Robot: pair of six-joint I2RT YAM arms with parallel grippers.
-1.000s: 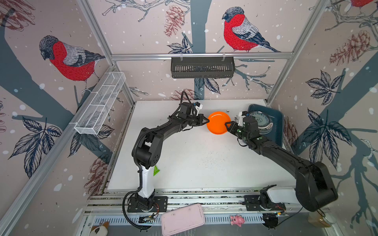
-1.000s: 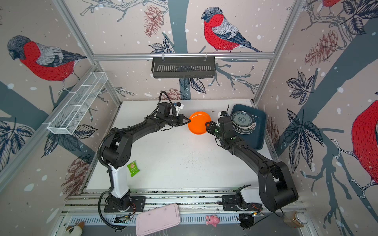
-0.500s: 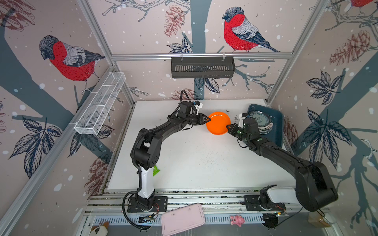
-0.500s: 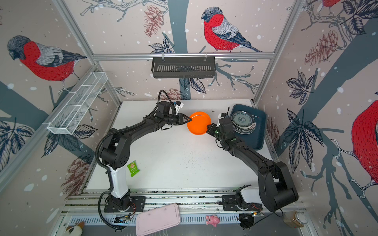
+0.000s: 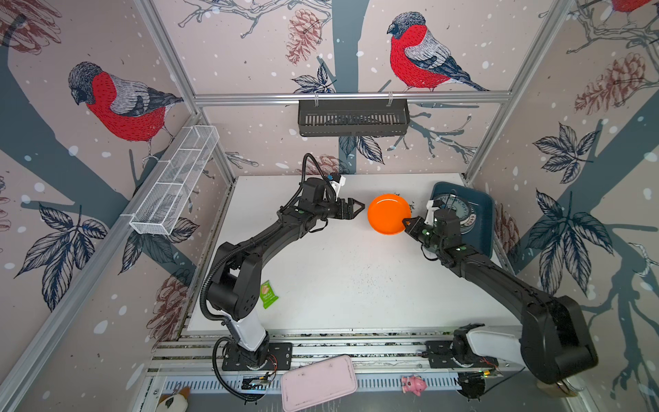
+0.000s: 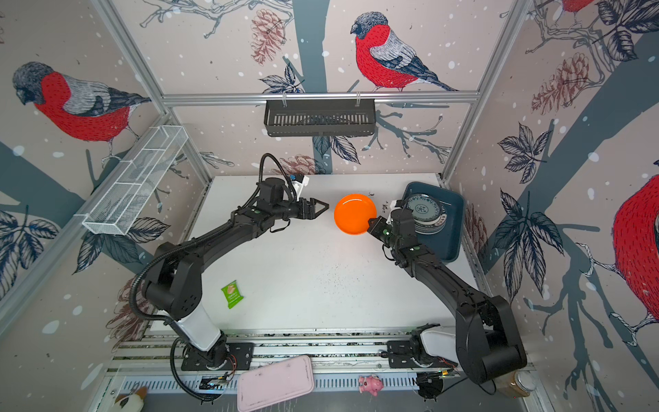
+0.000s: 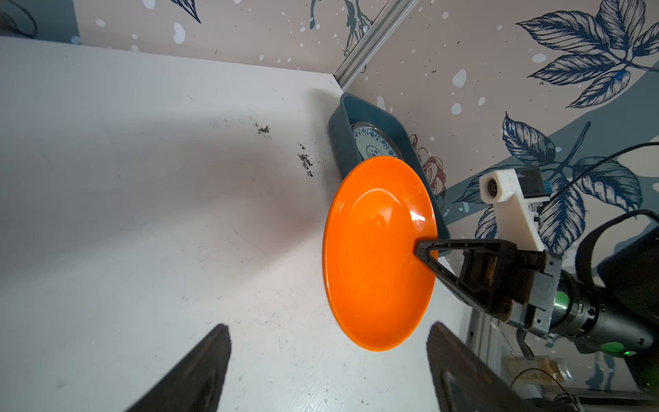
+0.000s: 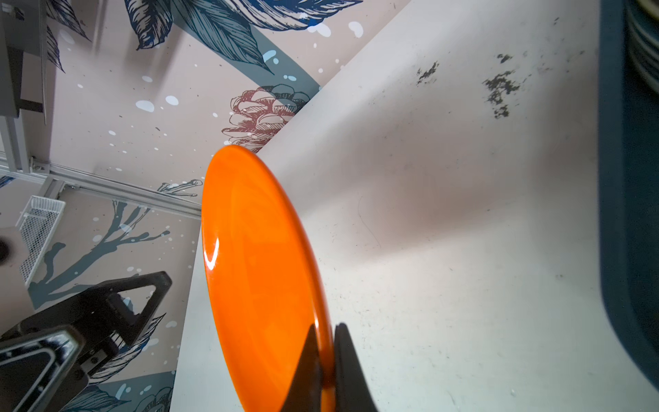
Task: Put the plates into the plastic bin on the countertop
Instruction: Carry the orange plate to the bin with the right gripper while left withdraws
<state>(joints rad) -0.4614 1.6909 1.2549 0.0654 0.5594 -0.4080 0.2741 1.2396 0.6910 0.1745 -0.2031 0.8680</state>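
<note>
A plain orange plate (image 5: pixel 388 214) (image 6: pixel 354 214) hangs tilted above the countertop (image 5: pixel 338 267), just left of the plastic bin (image 5: pixel 483 217) (image 6: pixel 453 221). My right gripper (image 5: pixel 406 224) (image 8: pixel 326 331) is shut on the plate's (image 8: pixel 256 257) rim. My left gripper (image 5: pixel 358 208) (image 7: pixel 328 326) stands open a little to the left of the plate (image 7: pixel 378 257), touching nothing. A stack of plates (image 6: pixel 426 210) lies in the dark teal bin (image 7: pixel 342 142), with a teal-patterned one (image 7: pixel 371 146) on top. My right wrist hides part of the stack in both top views.
A black slotted basket (image 5: pixel 353 117) hangs on the back wall and a white wire-mesh basket (image 5: pixel 174 182) on the left wall. A green packet (image 5: pixel 268 293) lies by the left arm's base. Dark crumbs (image 7: pixel 305 162) dot the countertop near the bin. A pink tray (image 5: pixel 317 381) sits off the front edge.
My left gripper has opened, let go of the orange plate and drawn back a little. My right gripper has closed on the plate's rim and now holds it alone.
</note>
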